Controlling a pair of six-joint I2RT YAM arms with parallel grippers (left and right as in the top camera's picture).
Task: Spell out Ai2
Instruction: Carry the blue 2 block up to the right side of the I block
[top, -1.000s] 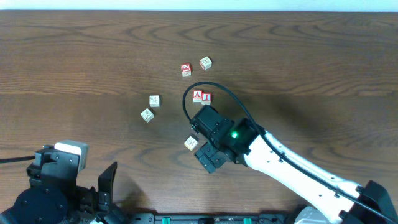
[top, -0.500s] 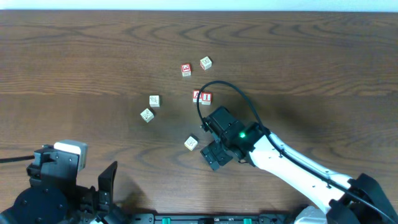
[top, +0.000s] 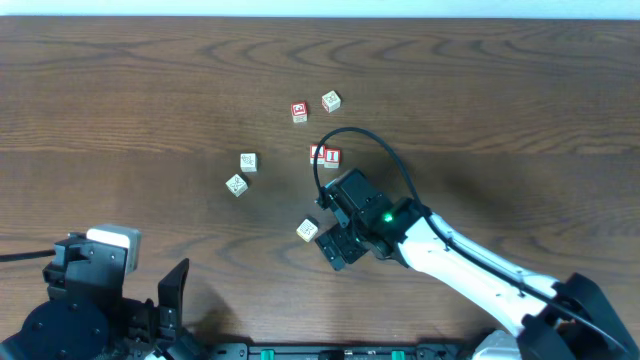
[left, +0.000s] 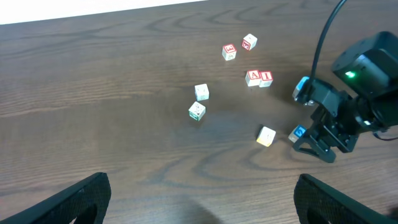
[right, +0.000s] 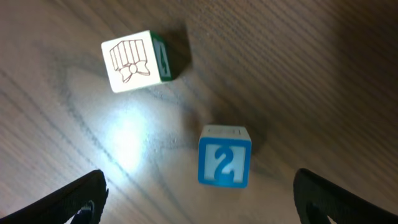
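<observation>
A red "A" block (top: 318, 154) and a red "I" block (top: 332, 156) sit side by side, touching, at mid-table; both show in the left wrist view (left: 252, 77) (left: 265, 78). A blue "2" block (right: 224, 156) lies on the wood between my right gripper's (right: 199, 199) open fingers, nearer the right one. In the overhead view the right gripper (top: 338, 245) hides the "2" block. My left gripper (left: 202, 199) is open and empty at the table's near left edge (top: 170, 300).
A cream block with a bow picture (right: 134, 59) lies just left of the right gripper (top: 307, 230). Other blocks: a red one (top: 299, 112), a cream one (top: 331, 101), and two cream ones at the left (top: 248, 161) (top: 236, 185).
My right gripper has shifted a little to the right, away from the cream bow block, then eased back slightly. The blocks and the left arm have not moved.
</observation>
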